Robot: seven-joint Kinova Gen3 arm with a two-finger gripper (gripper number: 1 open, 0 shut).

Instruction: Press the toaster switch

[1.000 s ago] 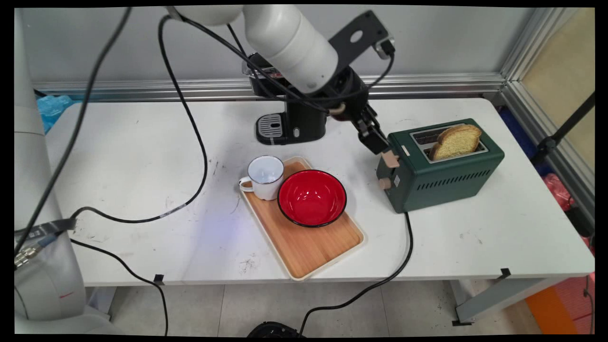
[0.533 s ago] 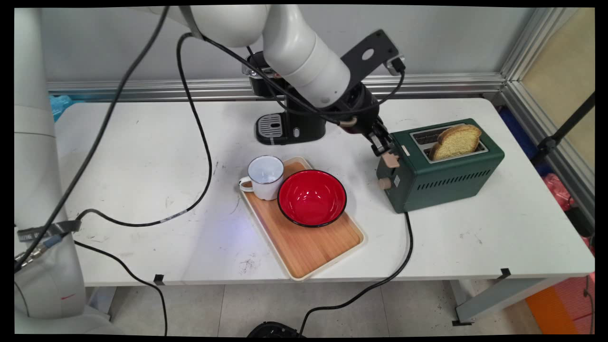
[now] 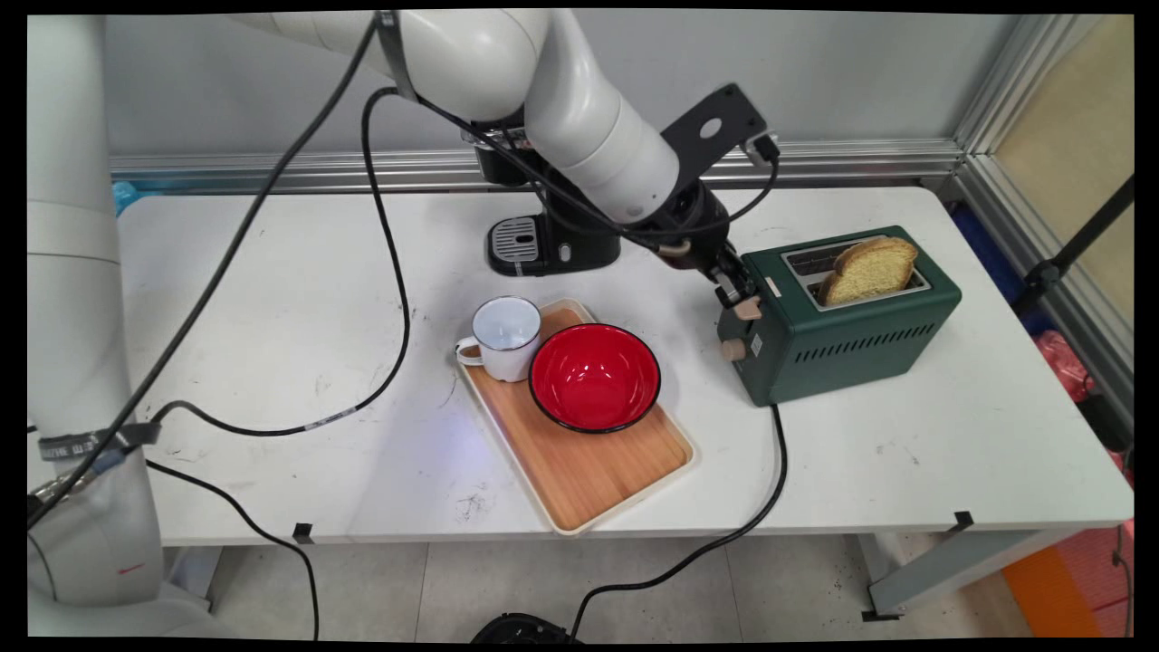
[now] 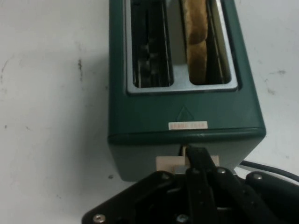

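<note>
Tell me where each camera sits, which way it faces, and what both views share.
Main view: fixed above the table's near side, looking down across it to the wall; shows the white arm and gripper at the toaster's lever.
Hand view: on the hand, looking along the gripper down at the toaster's lever end; black linkage at the bottom.
Shared: toaster, bread, lever.
</note>
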